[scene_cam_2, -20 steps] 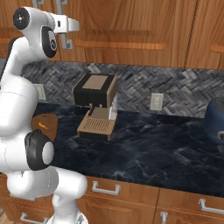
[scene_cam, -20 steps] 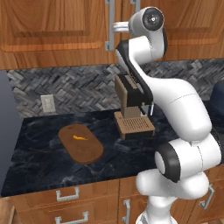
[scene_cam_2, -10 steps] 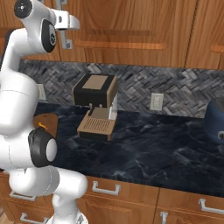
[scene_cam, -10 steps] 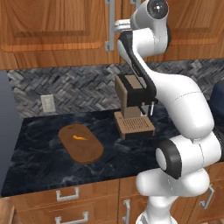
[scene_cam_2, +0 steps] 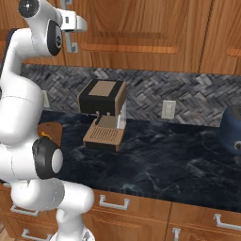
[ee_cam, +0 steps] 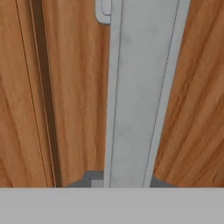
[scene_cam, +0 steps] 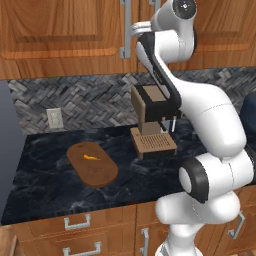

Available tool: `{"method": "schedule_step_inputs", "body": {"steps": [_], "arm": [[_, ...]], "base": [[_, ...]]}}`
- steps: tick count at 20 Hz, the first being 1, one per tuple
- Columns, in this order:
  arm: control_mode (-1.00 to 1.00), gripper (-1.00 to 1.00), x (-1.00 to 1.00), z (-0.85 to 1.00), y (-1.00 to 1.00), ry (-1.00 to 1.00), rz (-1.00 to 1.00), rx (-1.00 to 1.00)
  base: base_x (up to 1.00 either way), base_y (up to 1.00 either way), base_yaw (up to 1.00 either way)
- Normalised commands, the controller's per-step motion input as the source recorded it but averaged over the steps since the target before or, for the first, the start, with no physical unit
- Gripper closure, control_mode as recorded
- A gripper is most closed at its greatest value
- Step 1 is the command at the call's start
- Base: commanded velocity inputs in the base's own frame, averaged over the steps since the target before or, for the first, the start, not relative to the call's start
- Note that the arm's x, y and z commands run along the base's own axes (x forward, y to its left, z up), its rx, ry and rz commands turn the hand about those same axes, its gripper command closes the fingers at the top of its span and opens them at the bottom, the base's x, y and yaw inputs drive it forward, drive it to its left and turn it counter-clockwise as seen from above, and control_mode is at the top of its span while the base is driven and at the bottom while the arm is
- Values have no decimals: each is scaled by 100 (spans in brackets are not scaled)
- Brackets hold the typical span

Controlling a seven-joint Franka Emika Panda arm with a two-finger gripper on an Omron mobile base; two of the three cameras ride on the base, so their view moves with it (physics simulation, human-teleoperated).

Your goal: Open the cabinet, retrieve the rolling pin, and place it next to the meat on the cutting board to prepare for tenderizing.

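So the arm is reaching higher than a moment ago and the jaws, wide open a second back, are now clamping shut on the silver handle of the cabinet. The gripper is sitting right on that bar, so I'm guessing the pull comes next. The door is looking closed, so the rolling pin is presumably hiding inside. Down on the worktop, the cutting board is carrying the little orange meat, with the coffee machine standing just beside it.
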Motion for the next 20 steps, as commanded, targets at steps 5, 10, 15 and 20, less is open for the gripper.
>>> {"method": "schedule_step_inputs", "body": {"steps": [5,10,15,20], "arm": [[-100,100,4,-4,0,0,0,0],[-100,100,-8,-7,0,-3,1,0],[-100,100,-63,-3,0,-5,4,0],[-100,100,-96,0,-11,-5,6,0]], "base": [[0,0,0],[0,0,0],[0,0,0],[0,0,0]]}}
